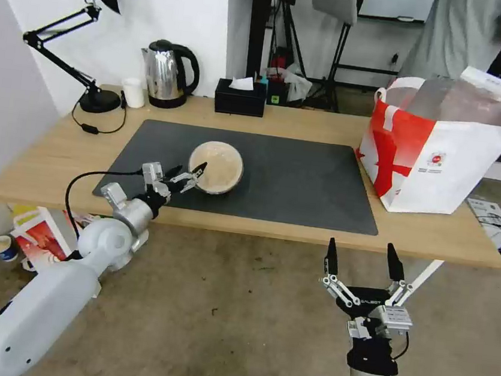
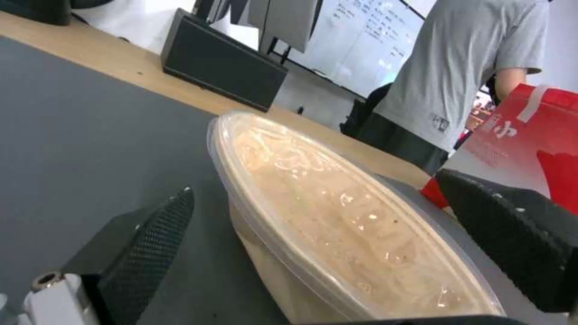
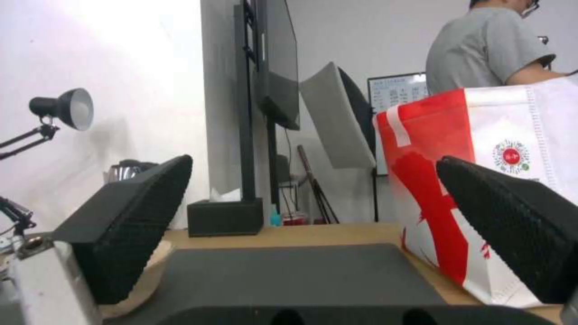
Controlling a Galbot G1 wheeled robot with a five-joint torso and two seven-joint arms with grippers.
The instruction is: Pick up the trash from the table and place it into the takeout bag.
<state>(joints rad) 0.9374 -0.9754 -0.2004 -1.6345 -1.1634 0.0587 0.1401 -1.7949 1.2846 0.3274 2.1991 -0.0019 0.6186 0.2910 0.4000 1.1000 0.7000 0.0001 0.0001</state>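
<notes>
A round beige lidded takeout bowl (image 1: 218, 167), a piece of the trash, sits on the dark grey mat (image 1: 300, 175) of the light-wood table (image 1: 43, 152). My left gripper (image 1: 196, 174) is open at the bowl's near left side. In the left wrist view the bowl (image 2: 325, 216) lies between the two spread fingers (image 2: 156, 225) with gaps on both sides. The white and red takeout bag (image 1: 435, 155) stands open at the table's right end. My right gripper (image 1: 361, 249) hangs open in front of the table's front edge, facing the bag (image 3: 482, 180).
Along the back edge stand a black desk lamp (image 1: 92, 43), a small white cup (image 1: 133, 92), a steel kettle (image 1: 166, 74) and a black tissue box (image 1: 240, 97). A person stands behind the bag. Boxes and a cup lie on the floor under the table's left end (image 1: 34, 236).
</notes>
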